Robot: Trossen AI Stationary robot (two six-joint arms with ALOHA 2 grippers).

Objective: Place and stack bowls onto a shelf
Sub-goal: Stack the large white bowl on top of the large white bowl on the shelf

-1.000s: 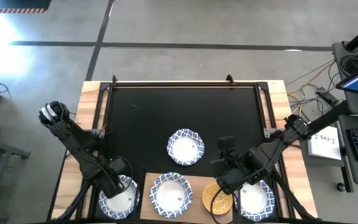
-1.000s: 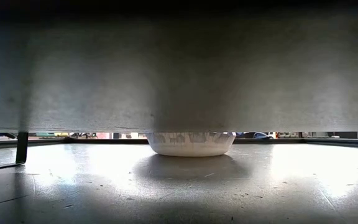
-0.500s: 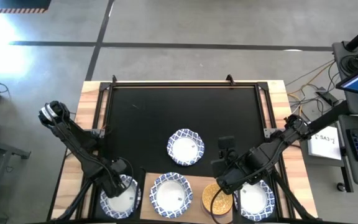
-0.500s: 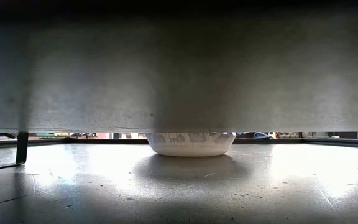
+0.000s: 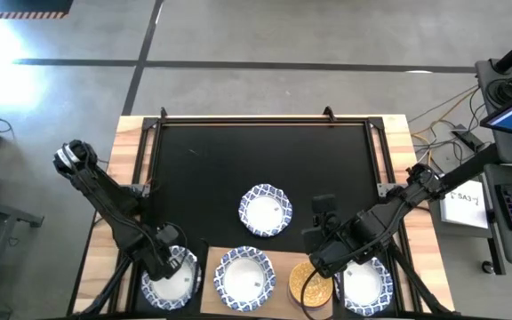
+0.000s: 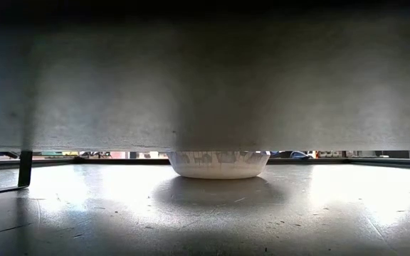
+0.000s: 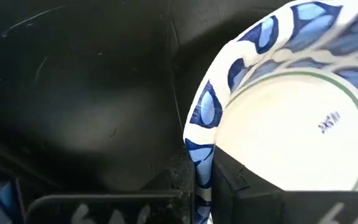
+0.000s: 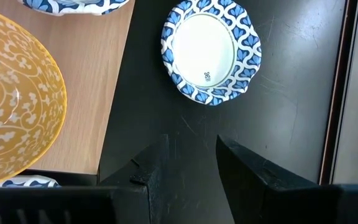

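Left gripper (image 5: 164, 258) is clamped on the rim of the leftmost bowl (image 5: 172, 278), which sits on the mat just left of the shelf (image 5: 208, 269); the lift must carry it rightward onto the board. Right gripper (image 5: 316, 233), fingers apart and empty, hangs farther right, beside the yellow-gold bowl (image 5: 304, 286)

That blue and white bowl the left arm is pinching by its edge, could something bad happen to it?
Maybe. The left end effector is shut on just the rim of the blue-rimmed bowl, so the bowl might tilt or slip out when lifted. The wooden shelf already holds another blue-rimmed bowl and a yellow-gold bowl, so a wobbly bowl could bump them. The right end effector hangs open nearby and might get in the way.
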